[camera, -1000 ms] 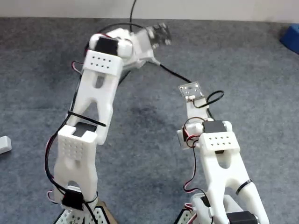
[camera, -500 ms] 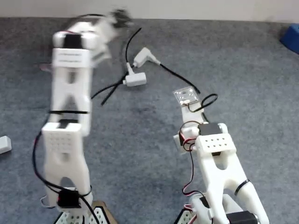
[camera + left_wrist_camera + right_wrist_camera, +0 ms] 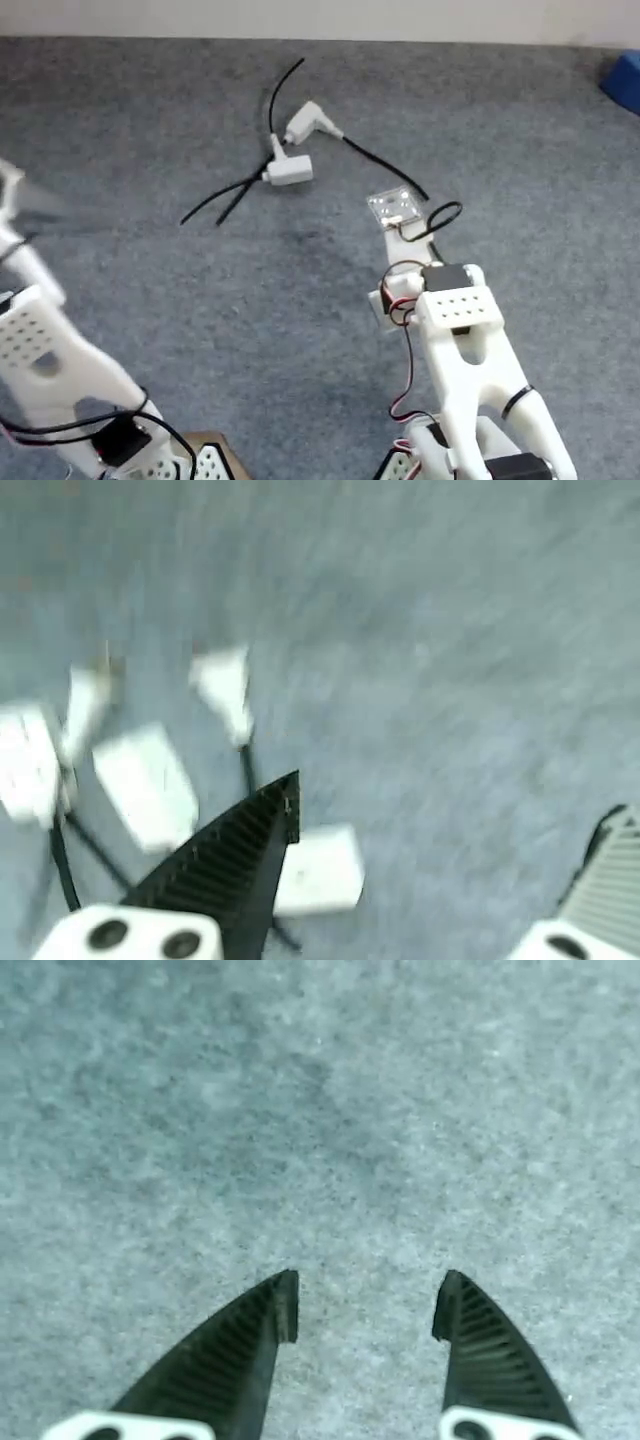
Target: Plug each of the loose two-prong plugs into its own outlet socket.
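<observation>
Two white outlet sockets, each with a plug in it, lie on the grey carpet at the back, one just in front of the other, their black cords (image 3: 225, 200) crossing. My right gripper (image 3: 365, 1310) hangs open over bare carpet, well in front and to the right of them; its arm (image 3: 455, 310) stands at centre right. My left arm (image 3: 30, 330) is at the far left edge, blurred. The left gripper (image 3: 450, 820) is open above several blurred white blocks (image 3: 145, 785) and black cords.
A blue object (image 3: 625, 80) sits at the back right corner. Grey carpet (image 3: 300, 300) stretches open between the two arms and in front of the plugs.
My left arm has swung from above the plugs far over to the left edge, leaving both plugs in their sockets on the carpet. The right arm has barely moved.
</observation>
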`<state>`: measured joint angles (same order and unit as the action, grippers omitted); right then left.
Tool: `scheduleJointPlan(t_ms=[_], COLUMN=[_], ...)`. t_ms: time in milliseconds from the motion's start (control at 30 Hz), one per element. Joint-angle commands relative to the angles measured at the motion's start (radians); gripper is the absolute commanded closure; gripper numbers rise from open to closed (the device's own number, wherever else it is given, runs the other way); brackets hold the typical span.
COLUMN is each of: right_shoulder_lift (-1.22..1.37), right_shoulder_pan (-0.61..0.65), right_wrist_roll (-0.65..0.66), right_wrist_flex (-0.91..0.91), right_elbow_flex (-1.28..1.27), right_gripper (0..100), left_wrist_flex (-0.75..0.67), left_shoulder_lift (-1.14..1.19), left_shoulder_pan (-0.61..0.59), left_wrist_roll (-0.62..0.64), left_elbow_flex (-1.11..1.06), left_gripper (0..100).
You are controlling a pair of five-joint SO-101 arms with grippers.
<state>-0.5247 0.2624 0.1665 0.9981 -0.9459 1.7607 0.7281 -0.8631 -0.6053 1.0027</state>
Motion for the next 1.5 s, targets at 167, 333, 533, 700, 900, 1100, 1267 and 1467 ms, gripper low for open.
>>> scheduleJointPlan(t_ms=[167,333,533,700,900,1100,1267,1467], right_shoulder_lift=[-0.036,-0.036,-0.036,-0.036,-0.036,-0.038,-0.038,-0.038], right_shoulder_pan=[0.01,0.01,0.01,0.01,0.01,0.022,0.059,0.059], right_wrist_roll=[-0.003,-0.005,-0.005,-0.005,-0.005,-0.005,-0.005,-0.003], right_wrist_flex=[-0.013,-0.038,-0.035,-0.035,-0.035,-0.039,-0.038,-0.038], right_elbow_flex=[0.01,0.002,0.001,-0.001,-0.001,-0.028,-0.03,-0.03], right_gripper=[77.8,77.8,77.8,77.8,77.8,77.8,77.8,77.8], left_wrist_flex=[0.017,-0.031,-0.138,-0.269,-0.292,-0.321,-0.379,-0.414], left_shoulder_lift=[-0.05,-0.041,-0.01,0.085,0.193,0.277,0.363,0.404], left_shoulder_pan=[-0.228,-0.254,-0.255,-0.28,-0.292,-0.303,-0.303,-0.294], left_wrist_roll=[0.089,0.087,0.003,-0.055,-0.104,-0.104,-0.104,-0.104], left_elbow_flex=[-0.145,-0.059,-0.047,0.005,0.148,0.185,0.185,0.186], left_gripper=[57,57,57,57,57,63,78,80])
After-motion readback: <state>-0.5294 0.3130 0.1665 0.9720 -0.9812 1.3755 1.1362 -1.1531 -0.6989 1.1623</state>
